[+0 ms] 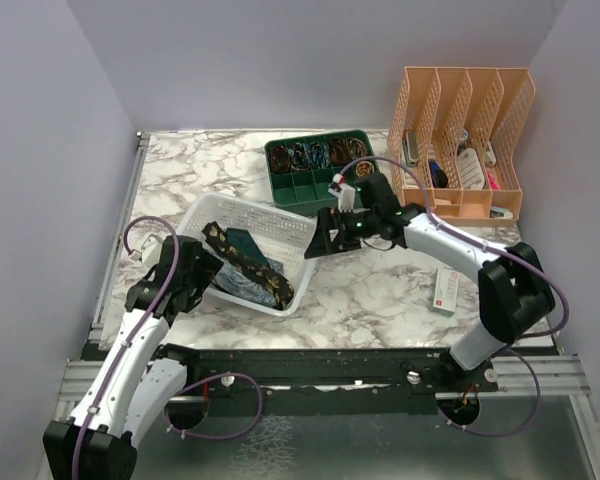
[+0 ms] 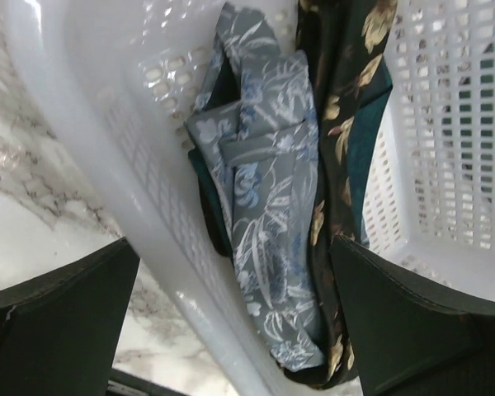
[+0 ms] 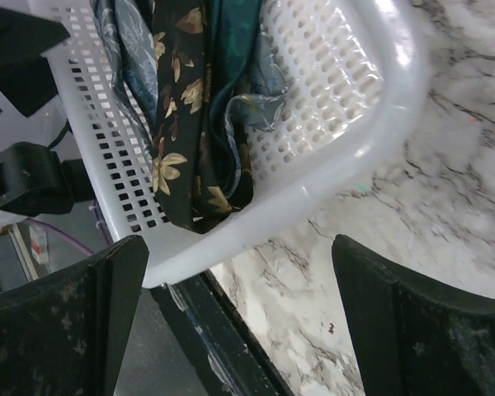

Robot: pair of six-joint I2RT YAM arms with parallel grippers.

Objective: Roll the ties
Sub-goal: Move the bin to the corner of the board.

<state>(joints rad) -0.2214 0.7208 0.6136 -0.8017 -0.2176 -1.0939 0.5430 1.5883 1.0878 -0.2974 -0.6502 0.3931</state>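
Dark fingers (image 2: pixel 58 330) of the left gripper (image 2: pixel 235 247) fill the bottom corners of its wrist view, spread wide and holding nothing. They straddle the near wall of a white mesh basket (image 1: pixel 280 225), one finger over the marble table (image 1: pixel 380 290) outside and the other over the inside; I cannot tell whether either touches the plastic. The right gripper (image 1: pixel 320 240) is also wide open and empty. It is at the basket's right side, and in its own wrist view a rounded corner of the rim lies between its fingers; contact cannot be judged there either. The basket sits in the left half of the table, nearer the front edge than the back. All three ties lie bundled inside it, none rolled. The black tie with gold leaves (image 1: pixel 248 265) runs lengthwise over the heap and droops against the near wall. The plain teal tie (image 1: pixel 243 240) lies just beside and partly under it. The blue-grey flowered tie (image 2: pixel 272 206) is folded on itself along the near wall, touching the black one. A green divided tray (image 1: pixel 280 190) of small items stands at the middle of the back edge, an orange file rack (image 1: pixel 465 100) stands in the back right corner, and a small white box (image 1: pixel 446 290) lies toward the right edge.
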